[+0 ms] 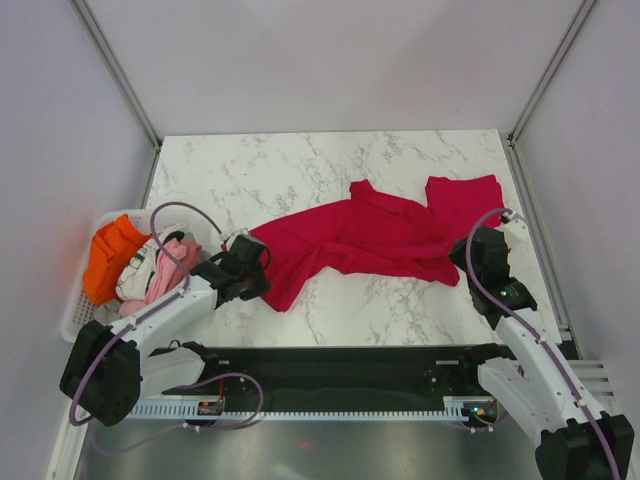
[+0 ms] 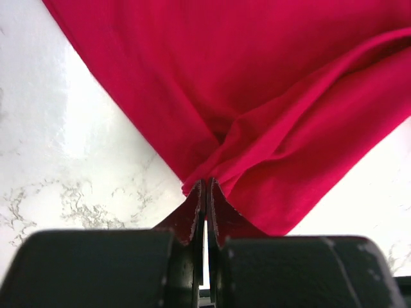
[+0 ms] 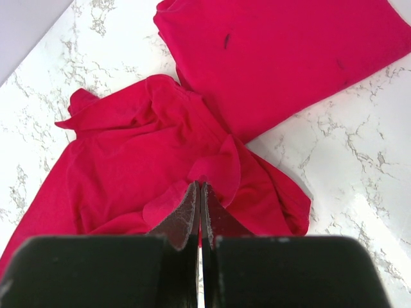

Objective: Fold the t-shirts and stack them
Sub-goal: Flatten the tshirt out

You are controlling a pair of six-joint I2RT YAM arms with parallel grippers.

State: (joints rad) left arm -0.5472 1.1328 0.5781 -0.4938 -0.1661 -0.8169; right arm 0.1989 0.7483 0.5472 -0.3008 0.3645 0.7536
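Crumpled t-shirt (image 1: 350, 240): on worktop (image 1: 300, 170), beside folded t-shirt (image 1: 462, 198). Left tool (image 2: 205, 186): clamped on its left edge. Right tool (image 3: 199, 189): clamped on its right fold. Risk: a thin pinch may slip when pulled.

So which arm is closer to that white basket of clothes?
Left. The left gripper sits just right of the basket, pinching one end of the crumpled shirt; the right gripper is far off, pinching its other end.
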